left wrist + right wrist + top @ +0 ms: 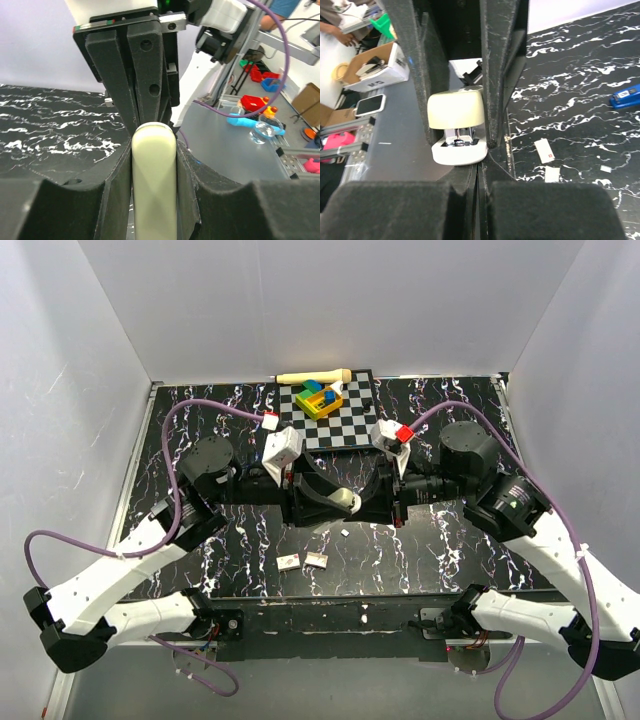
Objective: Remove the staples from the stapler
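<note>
Left gripper (154,170) part-open, clamped on cream stapler (456,111), near side of checkerboard mat (345,430) — right gripper (481,176) fully closed, empty, tips just beside stapler

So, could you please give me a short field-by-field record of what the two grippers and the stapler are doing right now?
Held item: cream plastic stapler, silvery metal inner part showing at its end
Left gripper: closed on the stapler's sides, holding it above the table
Right gripper: shut, empty, tips right by the stapler's end; contact unclear
On table: small pale strips on the black marbled table
Far edge: checkered board carrying colourful blocks
</note>
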You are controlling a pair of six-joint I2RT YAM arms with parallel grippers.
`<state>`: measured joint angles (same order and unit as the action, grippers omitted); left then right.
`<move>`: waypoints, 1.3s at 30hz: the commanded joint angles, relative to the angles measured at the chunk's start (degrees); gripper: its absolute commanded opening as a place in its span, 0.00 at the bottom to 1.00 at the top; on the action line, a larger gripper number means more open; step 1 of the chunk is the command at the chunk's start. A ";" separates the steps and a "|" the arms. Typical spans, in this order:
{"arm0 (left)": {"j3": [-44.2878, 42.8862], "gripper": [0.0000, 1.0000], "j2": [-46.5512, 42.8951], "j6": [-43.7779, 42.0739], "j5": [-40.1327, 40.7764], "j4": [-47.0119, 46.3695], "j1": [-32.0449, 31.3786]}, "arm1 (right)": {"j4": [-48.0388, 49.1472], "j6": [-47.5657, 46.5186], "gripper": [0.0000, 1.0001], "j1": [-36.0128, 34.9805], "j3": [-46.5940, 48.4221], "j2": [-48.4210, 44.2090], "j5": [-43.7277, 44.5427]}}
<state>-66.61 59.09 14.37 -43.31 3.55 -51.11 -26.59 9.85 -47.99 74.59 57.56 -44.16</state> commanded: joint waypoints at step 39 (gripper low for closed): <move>-4.93 0.00 14.11 -2.59 52.72 20.88 26.84 | 8.65 7.29 0.01 -0.62 -19.47 -0.87 25.36</move>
<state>-71.61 72.51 10.94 9.65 25.34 -29.71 -22.83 14.48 -48.64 57.23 56.45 -17.26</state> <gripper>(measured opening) 0.332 0.020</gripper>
